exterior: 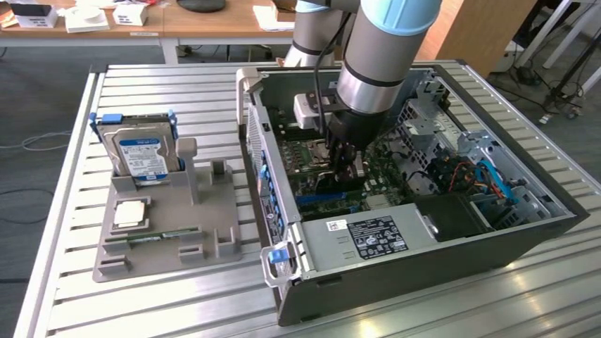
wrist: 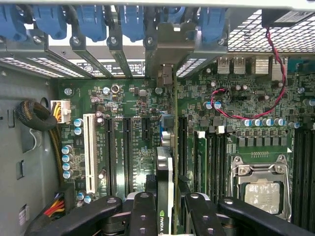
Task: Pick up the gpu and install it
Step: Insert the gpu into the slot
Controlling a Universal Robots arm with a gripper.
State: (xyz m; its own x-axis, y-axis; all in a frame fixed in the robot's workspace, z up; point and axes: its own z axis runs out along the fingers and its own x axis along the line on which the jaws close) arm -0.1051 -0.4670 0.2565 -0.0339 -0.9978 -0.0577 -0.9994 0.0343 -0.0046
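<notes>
My gripper (exterior: pixel 344 163) reaches down into the open computer case (exterior: pixel 526 236), shut on the gpu (exterior: pixel 342 180). In the wrist view the gpu (wrist: pixel 165 169) stands edge-on between my black fingers (wrist: pixel 142 214), a thin dark card with a green logo near the grip. Its far end reaches the rear slot brackets (wrist: pixel 165 46). It runs along the motherboard (wrist: pixel 123 103) in line with the black expansion slots. Whether it sits fully in a slot I cannot tell.
On the exterior view's left a grey holder (exterior: pixel 211 232) carries a hard drive (exterior: pixel 143 151), a CPU chip (exterior: pixel 129 213) and a RAM stick (exterior: pixel 150 238). Inside the case are the power supply (exterior: pixel 371 236), the CPU socket (wrist: pixel 261 189) and a white slot (wrist: pixel 90 152).
</notes>
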